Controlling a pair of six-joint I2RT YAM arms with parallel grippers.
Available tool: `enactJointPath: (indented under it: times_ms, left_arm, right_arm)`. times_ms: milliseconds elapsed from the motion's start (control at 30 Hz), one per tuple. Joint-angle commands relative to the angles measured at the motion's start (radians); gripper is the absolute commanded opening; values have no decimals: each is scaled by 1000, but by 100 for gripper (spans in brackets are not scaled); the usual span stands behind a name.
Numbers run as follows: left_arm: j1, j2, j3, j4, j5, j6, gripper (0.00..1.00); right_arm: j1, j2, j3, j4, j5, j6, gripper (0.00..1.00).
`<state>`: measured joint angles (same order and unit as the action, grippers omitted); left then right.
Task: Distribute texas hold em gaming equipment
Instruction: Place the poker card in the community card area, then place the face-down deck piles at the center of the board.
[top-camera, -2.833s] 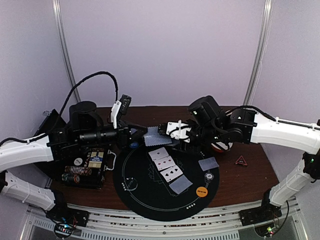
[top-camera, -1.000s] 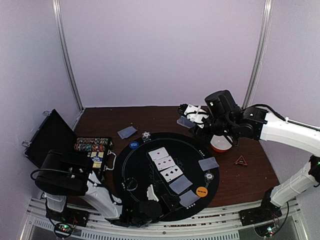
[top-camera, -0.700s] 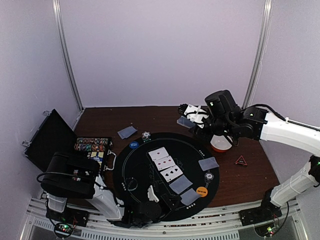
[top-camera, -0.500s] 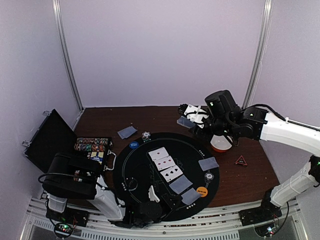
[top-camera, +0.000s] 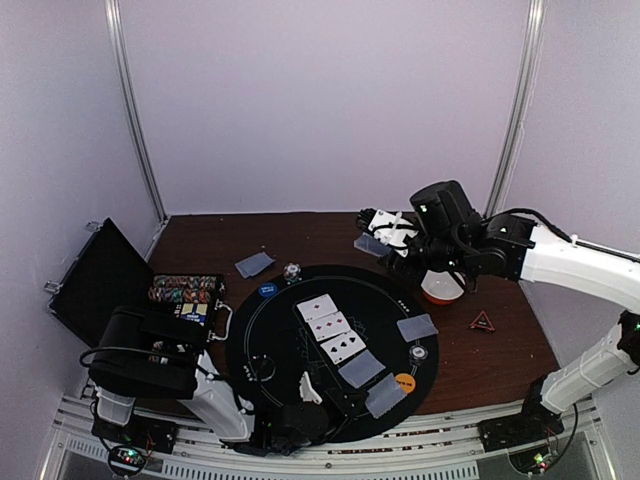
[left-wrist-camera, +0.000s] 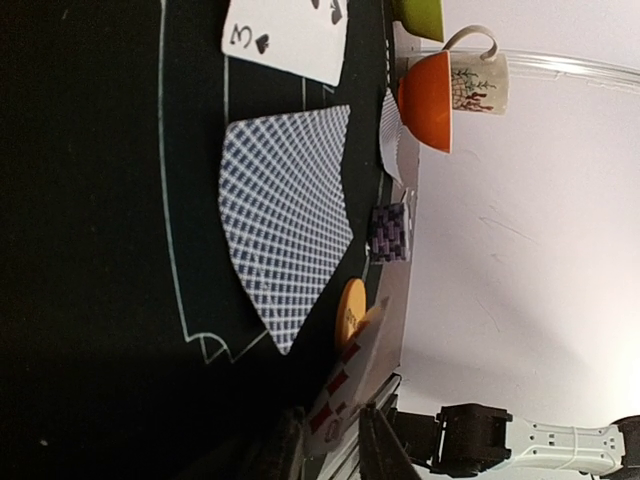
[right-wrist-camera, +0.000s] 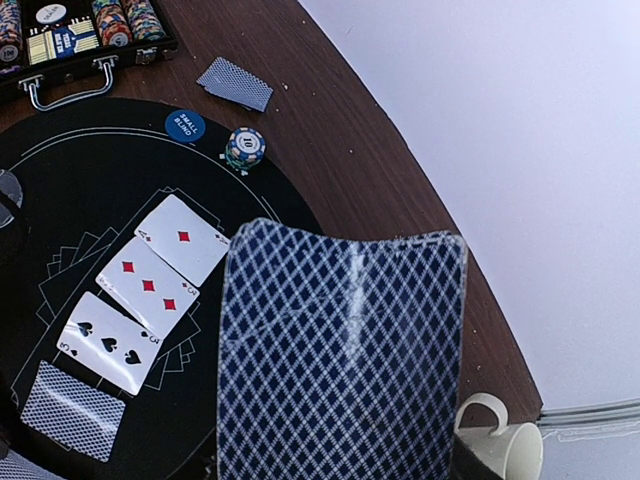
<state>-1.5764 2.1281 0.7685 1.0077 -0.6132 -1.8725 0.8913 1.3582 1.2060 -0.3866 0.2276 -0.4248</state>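
Observation:
My left gripper (top-camera: 355, 403) is low over the near rim of the black mat (top-camera: 250, 340). Its jaws (left-wrist-camera: 330, 440) stand a little open, and a red-pip playing card (left-wrist-camera: 355, 385) leans loose between them, beside an orange disc (left-wrist-camera: 350, 310). From above, that card (top-camera: 385, 397) lies next to a face-down card (top-camera: 361, 369). Three face-up cards (top-camera: 330, 325) run across the mat's middle. My right gripper (top-camera: 378, 235) hovers at the back right, shut on a stack of blue-backed cards (right-wrist-camera: 340, 350) that hides its fingers.
An open case of chips (top-camera: 185, 300) sits at the left. A blue disc (top-camera: 267, 290) and a chip stack (top-camera: 291, 271) lie on the mat's back rim, and a lone card (top-camera: 253, 264) lies behind the mat. At the right are an orange bowl (top-camera: 442, 287), a red triangle (top-camera: 482, 321), a face-down card (top-camera: 416, 327) and a mug (right-wrist-camera: 505, 445).
The left arm swung from the right gripper down to the mat's near rim with a card. In the last second its jaws parted a little and the card shifted slightly. The right arm moved a little toward the back right.

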Motion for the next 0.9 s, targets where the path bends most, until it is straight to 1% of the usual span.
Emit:
enactJointPath:
  times_ms: [0, 67, 200, 333, 400, 500, 600, 733, 800, 867]
  left_arm:
    - [-2, -1, -13, -96, 21, -11, 24]
    - [-3, -27, -12, -146, 22, -15, 29]
    - [-4, -87, -14, -252, -9, -9, 33]
    - [-4, -139, -43, -276, -42, 6, 34]
    - [-4, -173, -56, -295, -65, 38, 34]
    - [-4, -254, -53, -385, -124, 109, 35]
    - [-3, -351, -38, -494, -211, 232, 37]
    - [-1, -483, -13, -634, -344, 454, 38]
    - [9, -557, -12, -661, -389, 579, 38]
    - [35, -625, -15, -686, -405, 742, 39]
  right_arm:
    - [-1, -33, -5, 10, 6, -12, 50]
    - [0, -34, -5, 9, 4, -12, 50]
    - [-1, -33, -6, 9, 5, -14, 50]
    - [-1, -37, -6, 7, 8, -18, 50]
    - [-1, -36, -5, 6, 8, -19, 50]
    - [-3, -30, -4, 2, 13, -16, 50]
    - [-9, -20, 2, 0, 13, -6, 50]
    - [-25, 0, 33, -19, 20, 19, 50]
    - [-36, 5, 52, -33, 24, 35, 50]
    - [-50, 8, 64, -50, 26, 54, 50]
